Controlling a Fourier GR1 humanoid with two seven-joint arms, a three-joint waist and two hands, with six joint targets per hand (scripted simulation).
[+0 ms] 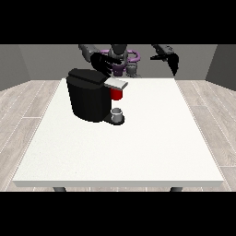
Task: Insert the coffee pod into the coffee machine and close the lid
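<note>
Black coffee machine (87,99) on the white surface (138,147), just below the spread, empty fingers (107,69) of the hand at the view's left (102,61). Grey lid (116,83), red part (117,94) and small grey cup (117,113) lie right of and below those fingers. Hand at the view's right (171,59) hangs apart, fingers relaxed, holding nothing.

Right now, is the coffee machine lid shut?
Looks shut: the grey lid lies flat on the coffee machine, over its red part.
</note>
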